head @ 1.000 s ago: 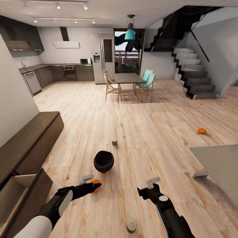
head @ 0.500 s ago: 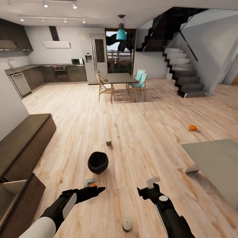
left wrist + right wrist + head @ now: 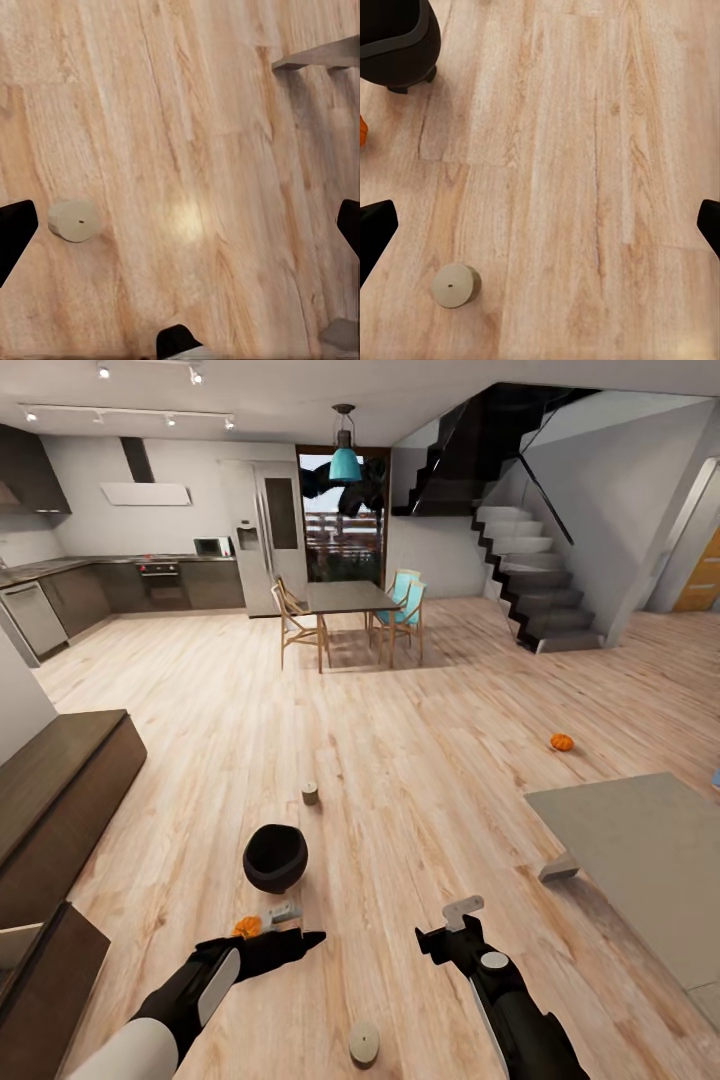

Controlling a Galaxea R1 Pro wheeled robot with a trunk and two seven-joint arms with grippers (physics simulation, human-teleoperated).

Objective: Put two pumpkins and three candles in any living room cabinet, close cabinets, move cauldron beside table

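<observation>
Head view: left gripper [image 3: 292,925] jaws apart, empty; pumpkin [image 3: 247,927] now on floor at its 9 o'clock, already on floor a second ago. Right gripper [image 3: 450,930] open. Second pumpkin [image 3: 561,741] far right. Cabinet [image 3: 50,800] drawer still open; regrasp needed.

near pumpkin [image 3: 246,927] half hidden behind the left arm — cabinet [image 3: 55,790] cut off at the frame edge.

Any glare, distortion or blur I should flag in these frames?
Head view: wide-angle bowing of walls and ceiling, soft shadow under the cauldron. Left wrist view: pale glare patch on the floor beside a candle, slightly soft. Right wrist view: even light, boards fairly sharp.
</observation>
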